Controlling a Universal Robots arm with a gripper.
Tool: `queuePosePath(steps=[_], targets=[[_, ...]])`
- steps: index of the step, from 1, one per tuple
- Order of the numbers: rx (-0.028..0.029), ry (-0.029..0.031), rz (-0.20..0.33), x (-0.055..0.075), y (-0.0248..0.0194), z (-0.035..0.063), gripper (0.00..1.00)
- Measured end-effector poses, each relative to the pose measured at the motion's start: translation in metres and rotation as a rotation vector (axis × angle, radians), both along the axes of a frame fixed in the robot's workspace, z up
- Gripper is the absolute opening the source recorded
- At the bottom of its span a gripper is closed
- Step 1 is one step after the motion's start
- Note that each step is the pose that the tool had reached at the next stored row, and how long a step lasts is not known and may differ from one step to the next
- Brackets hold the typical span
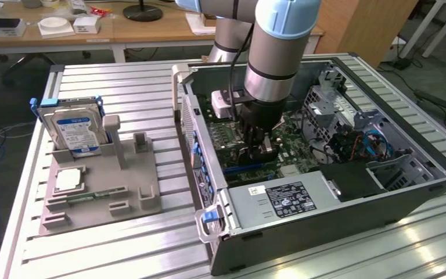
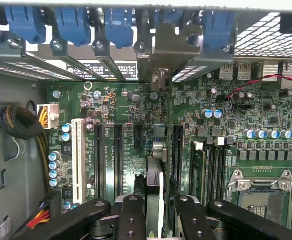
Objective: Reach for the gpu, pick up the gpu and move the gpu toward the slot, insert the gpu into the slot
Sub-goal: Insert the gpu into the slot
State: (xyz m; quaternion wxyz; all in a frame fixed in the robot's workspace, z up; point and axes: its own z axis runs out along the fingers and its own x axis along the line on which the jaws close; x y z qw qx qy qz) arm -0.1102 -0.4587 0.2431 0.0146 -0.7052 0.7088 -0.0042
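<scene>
I've got the gpu (image 2: pixel 155 192) pinched edge-on in the gripper (image 2: pixel 156 210), inside the pc case (image 1: pixel 409 192) over the mobo (image 2: pixel 120 105), card's long axis parallel w/ the slot (image 2: pixel 177 147) just beside it.

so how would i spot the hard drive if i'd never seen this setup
Start at the open computer case and look to the exterior view's left, to the grey holder tray on the metal table. The hard drive stands upright at its far corner: silver, blue-white label, unlike the flat parts lying nearby.
</scene>
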Motion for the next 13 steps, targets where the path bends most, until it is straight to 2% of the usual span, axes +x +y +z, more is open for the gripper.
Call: queuePosePath(steps=[13], targets=[[0.0017,0.0001,0.004,0.0,0.0002,-0.0037,0.27]])
